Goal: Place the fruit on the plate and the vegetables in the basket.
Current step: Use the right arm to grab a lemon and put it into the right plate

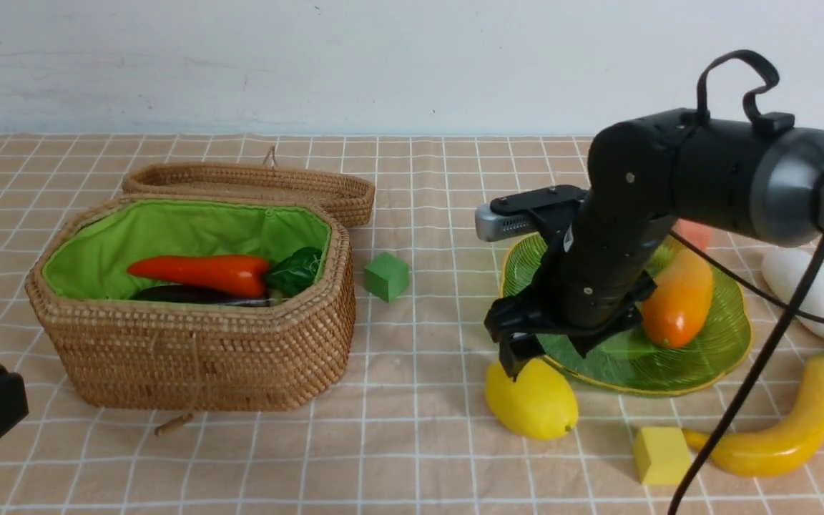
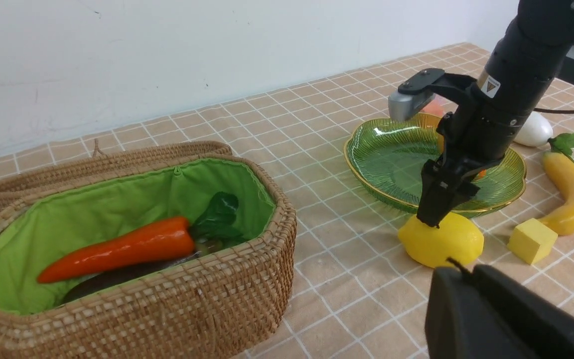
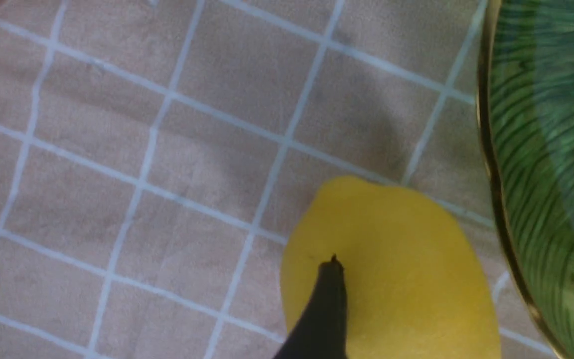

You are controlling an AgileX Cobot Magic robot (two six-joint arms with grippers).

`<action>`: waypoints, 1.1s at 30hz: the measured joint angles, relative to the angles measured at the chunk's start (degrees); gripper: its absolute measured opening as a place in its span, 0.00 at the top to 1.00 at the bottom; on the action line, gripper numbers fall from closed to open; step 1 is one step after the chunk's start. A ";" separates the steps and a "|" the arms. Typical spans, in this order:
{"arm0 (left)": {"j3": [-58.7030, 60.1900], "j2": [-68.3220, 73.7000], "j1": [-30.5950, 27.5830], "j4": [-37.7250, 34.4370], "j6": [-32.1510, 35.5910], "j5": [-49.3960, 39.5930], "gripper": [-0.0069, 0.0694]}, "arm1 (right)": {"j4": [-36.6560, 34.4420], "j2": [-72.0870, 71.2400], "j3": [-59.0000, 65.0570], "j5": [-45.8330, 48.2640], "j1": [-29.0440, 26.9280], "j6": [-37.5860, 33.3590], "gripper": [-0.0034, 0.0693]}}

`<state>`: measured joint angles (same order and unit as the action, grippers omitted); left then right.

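Observation:
The lemon (image 1: 533, 404) lies on the cloth just in front of the plate (image 1: 712, 357). The mango (image 1: 677, 300) lies on the plate. My right gripper (image 1: 551, 350) is open just above the lemon (image 3: 401, 249), one finger (image 3: 329, 304) over the lemon and the other over the plate rim (image 3: 541, 124). The banana (image 1: 784, 429) and the radish (image 1: 809, 293) lie on the cloth right of the plate. The carrot (image 1: 201, 274) and the eggplant (image 1: 183, 293) lie in the open basket (image 1: 190, 350). The gourd is out of view. My left gripper (image 2: 469, 271) is shut and empty, high at the front left.
A green cube (image 1: 386, 276) sits between basket and plate. A yellow cube (image 1: 661, 455) lies beside the banana. A pink cube (image 1: 694, 232) sits behind the plate. The basket's lid (image 1: 254, 182) lies folded back behind it.

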<state>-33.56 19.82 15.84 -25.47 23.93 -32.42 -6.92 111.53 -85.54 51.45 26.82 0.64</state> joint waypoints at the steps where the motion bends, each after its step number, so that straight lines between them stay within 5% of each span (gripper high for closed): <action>1: 0.00 0.00 0.00 0.00 0.00 -0.06 0.88 | -0.64 0.49 0.00 -0.69 0.20 0.00 0.03; 25: 0.00 0.00 0.00 0.00 0.00 -0.50 0.86 | -3.54 6.57 -0.97 2.67 4.83 0.00 0.16; 33: 0.00 0.00 0.00 0.00 0.00 -0.50 0.86 | 1.78 3.92 -8.20 6.82 3.72 3.96 0.16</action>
<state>-33.56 19.82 15.84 -25.47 23.93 -32.93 -5.14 115.45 -93.73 58.27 30.54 4.60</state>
